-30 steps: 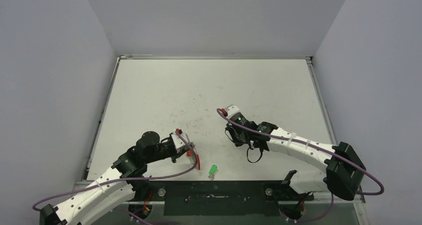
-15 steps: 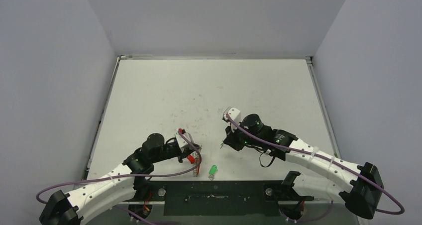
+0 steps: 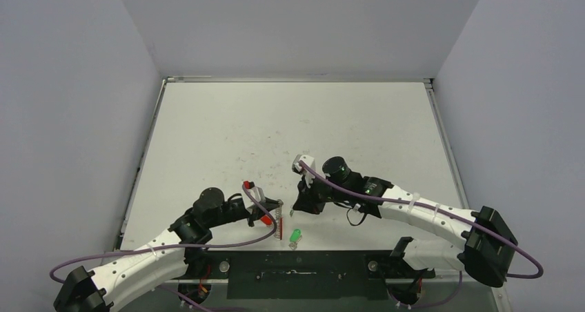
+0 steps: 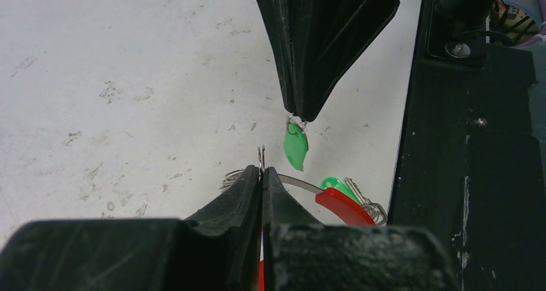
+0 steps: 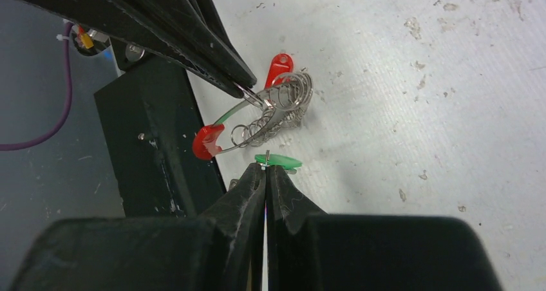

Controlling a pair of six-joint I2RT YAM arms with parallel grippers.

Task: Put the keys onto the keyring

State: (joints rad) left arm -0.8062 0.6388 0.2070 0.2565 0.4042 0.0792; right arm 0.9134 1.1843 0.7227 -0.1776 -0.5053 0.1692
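Left gripper (image 4: 262, 173): jaws closed tight on the wire of the keyring (image 5: 283, 107), close to the near edge of the table (image 3: 290, 125) and a little left of centre. The silvery coil hangs bunched beside the pinch, and the red sleeve (image 4: 344, 206) covers part of the arc. Whether the coil touches the table cannot be told.

Right gripper (image 5: 265, 168): jaws closed on the small metal end of one green key (image 4: 295, 146). Its green head hangs below the fingertips, just right of the keyring and apart from it. The two grippers' tips face each other, near but not touching.

The second green key (image 3: 295, 235) lies on the table beneath them, just beside the black mounting plate (image 3: 296, 264) along the near edge. Neither key is threaded on the ring.

The far half of the table and both side margins are open white surface with scuffs
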